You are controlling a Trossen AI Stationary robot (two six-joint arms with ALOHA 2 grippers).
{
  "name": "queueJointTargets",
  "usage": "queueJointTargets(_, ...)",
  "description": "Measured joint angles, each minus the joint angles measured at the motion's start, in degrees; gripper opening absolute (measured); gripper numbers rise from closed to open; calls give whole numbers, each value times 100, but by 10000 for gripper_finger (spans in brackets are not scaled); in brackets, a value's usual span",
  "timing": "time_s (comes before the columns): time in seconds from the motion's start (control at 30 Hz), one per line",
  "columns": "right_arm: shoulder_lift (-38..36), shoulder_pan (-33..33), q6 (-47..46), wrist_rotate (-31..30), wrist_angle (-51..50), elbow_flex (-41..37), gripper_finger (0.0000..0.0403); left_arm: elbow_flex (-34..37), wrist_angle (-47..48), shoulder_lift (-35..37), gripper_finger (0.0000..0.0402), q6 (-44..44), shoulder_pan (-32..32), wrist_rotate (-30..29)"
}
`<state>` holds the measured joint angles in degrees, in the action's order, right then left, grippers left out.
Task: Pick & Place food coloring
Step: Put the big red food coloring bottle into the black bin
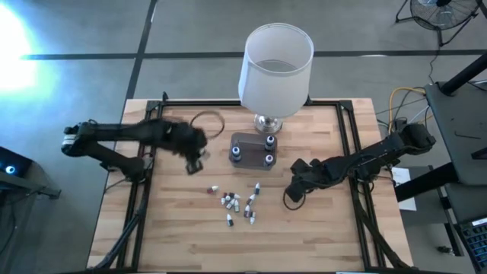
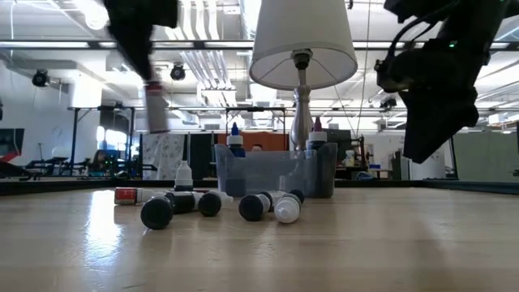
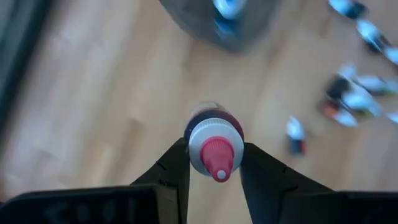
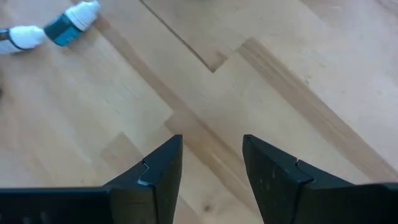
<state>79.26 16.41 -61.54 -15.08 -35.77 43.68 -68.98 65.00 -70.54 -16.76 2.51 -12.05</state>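
We are pinching one food coloring bottle (image 3: pixel 214 146) in our left pincer (image 1: pixel 195 156), just beside the clear tub (image 1: pixel 253 149); our right pincer (image 4: pixel 211 165) is hanging spread, empty.

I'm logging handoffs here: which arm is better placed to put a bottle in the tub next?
Left. The left gripper already holds a bottle near the tub; the right gripper is open and empty.
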Motion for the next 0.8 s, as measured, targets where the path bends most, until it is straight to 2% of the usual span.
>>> queueJointTargets(0.13, 58, 154, -191, -226, 22, 0, 153, -661, -215, -665, 85, 980, 686, -31)
queueJointTargets(0.33, 176, 202, -240, -313, 28, 0, 144, -1582, -717, -1724, 85, 1802, 915, 72)
queueJointTargets(0.53, 195, 211, -238, -443, 35, -4, 136, -2275, -730, -2593, 85, 2062, 902, 73)
queueJointTargets(0.8, 195, 211, -104, -462, 34, -9, 136, -2366, -756, -3032, 84, 2033, 900, 215)
